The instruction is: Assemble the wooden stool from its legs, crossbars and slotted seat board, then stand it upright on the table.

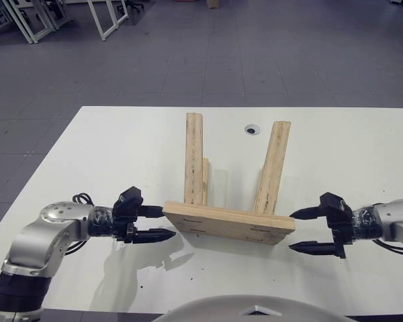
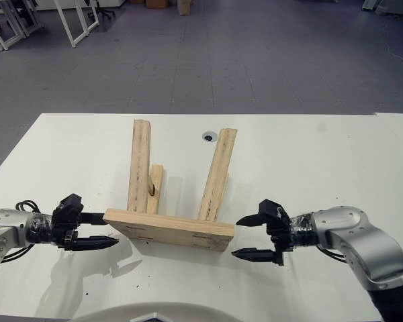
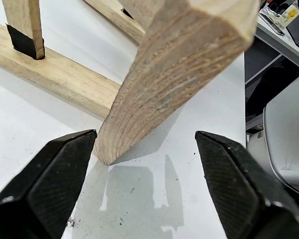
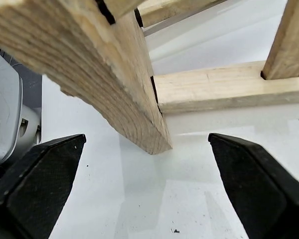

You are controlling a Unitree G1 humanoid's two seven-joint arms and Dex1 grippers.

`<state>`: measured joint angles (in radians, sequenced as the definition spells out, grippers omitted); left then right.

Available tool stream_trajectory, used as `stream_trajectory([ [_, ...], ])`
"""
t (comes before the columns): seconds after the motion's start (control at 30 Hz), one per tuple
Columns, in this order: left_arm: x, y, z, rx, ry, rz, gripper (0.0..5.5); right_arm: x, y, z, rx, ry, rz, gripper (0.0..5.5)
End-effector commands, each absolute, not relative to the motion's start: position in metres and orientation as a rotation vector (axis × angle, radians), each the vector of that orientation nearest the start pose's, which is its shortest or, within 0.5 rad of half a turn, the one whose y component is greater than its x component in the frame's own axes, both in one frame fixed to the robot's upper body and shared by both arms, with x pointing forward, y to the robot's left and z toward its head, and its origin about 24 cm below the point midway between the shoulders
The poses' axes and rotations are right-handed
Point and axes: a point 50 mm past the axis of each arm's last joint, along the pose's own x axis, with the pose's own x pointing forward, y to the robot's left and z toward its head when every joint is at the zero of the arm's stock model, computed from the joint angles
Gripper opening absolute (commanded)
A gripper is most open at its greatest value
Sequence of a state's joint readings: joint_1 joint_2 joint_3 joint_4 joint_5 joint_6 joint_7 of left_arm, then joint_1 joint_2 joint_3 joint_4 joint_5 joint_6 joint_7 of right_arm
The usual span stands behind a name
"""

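Wooden stool (image 2: 168, 228), assembled, lies on its side on the white table (image 1: 363, 154), with the seat board (image 1: 225, 223) on edge nearest the robot and the legs (image 1: 273, 164) pointing away. The left gripper (image 1: 162, 223) and right gripper (image 1: 291, 231) flank the board's two ends with fingers spread, apparently placed to clamp it and tip the stool upright.

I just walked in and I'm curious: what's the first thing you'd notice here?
The wooden stool lies tipped on its side in the middle of the white table, its seat board on edge nearest the robot and its legs pointing away. The left gripper and right gripper sit open, one at each end of the board.
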<state>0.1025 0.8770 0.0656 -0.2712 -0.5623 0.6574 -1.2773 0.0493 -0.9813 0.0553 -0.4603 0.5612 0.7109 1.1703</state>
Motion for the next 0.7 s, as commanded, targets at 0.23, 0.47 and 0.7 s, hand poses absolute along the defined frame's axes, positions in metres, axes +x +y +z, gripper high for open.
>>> stream_trajectory([
  [0.23,0.202,0.211,0.098,-0.014,0.568,-1.276,2.45,0.202,-0.184,0.103,-0.13,0.64,1.26,3.33],
  [0.47,0.201,0.21,0.104,-0.062,0.577,-1.281,2.05,0.202,-0.19,0.119,-0.065,0.69,1.337,2.04],
  [0.7,0.225,0.206,0.158,-0.115,0.563,-1.167,2.03,0.23,-0.168,0.179,0.079,0.649,1.326,2.02],
])
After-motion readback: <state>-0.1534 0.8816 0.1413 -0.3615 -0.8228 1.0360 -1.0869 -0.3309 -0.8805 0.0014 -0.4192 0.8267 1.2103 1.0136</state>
